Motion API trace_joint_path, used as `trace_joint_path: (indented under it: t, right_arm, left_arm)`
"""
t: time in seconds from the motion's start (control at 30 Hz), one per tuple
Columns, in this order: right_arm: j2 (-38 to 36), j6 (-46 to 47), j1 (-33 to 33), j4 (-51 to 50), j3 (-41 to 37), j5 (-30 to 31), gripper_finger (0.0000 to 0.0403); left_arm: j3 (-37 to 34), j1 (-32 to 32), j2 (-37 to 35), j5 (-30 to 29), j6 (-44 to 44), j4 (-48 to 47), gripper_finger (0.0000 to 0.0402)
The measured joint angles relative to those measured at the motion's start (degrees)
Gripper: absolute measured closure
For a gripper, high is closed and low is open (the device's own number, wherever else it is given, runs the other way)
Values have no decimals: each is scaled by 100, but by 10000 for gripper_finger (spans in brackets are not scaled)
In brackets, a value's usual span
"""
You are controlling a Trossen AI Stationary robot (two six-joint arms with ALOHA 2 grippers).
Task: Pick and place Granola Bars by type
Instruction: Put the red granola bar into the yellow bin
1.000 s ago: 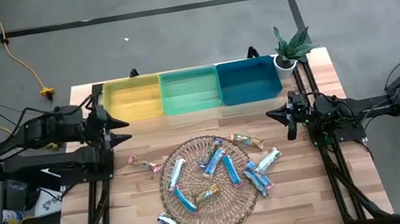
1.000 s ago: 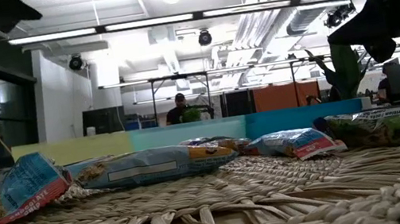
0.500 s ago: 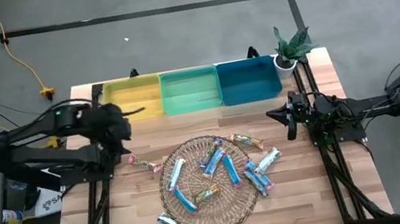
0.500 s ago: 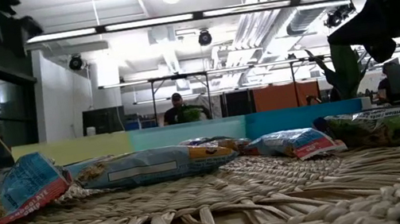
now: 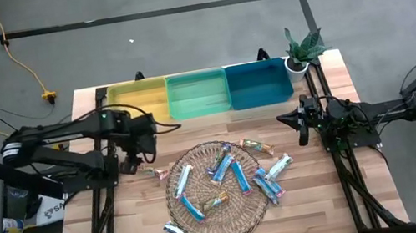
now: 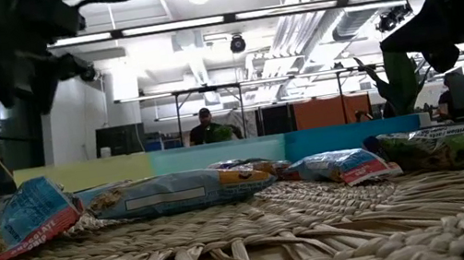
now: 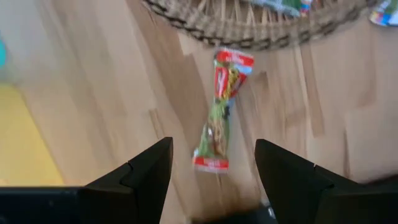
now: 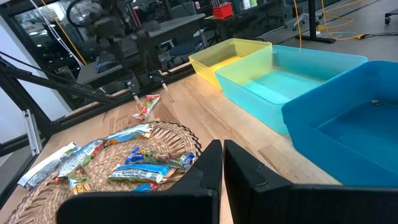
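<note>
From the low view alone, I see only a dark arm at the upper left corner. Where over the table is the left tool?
Observer: The left tool hangs over the wood between the yellow bin and the mat, with its fingers open.
Operator: Is a bar below it?
Observer: Yes. One bar with red ends lies on bare wood just off the mat, in line with the open fingers, and nothing touches it.
Operator: And the right tool?
Observer: The right tool is shut and holds nothing. It sits at the table's right side, off the mat and short of the blue bin.
</note>
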Motion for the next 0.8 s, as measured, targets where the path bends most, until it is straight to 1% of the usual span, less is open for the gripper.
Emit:
trace_joint_path:
  t: [0.2,0.4,0.47,0.53,0.8]
  right_arm:
    - [1,1,-2,1,0,0,402]
    - [-1,1,0,0,0,-1,402]
    - [-1,-1,-2,1,0,0,402]
    - [1,-1,-2,0,0,-2,402]
    - [-1,-1,0,1,0,0,402]
  left_arm:
    - [-505,-381,180,112,-177,827,176]
    - [-1066,-698,256,-51,-521,1339,176]
    - [-1046,-807,346,-297,-677,1433,176]
    - [-1039,-818,437,-388,-747,1434,176]
    - [-1033,-816,987,-388,-989,1486,176]
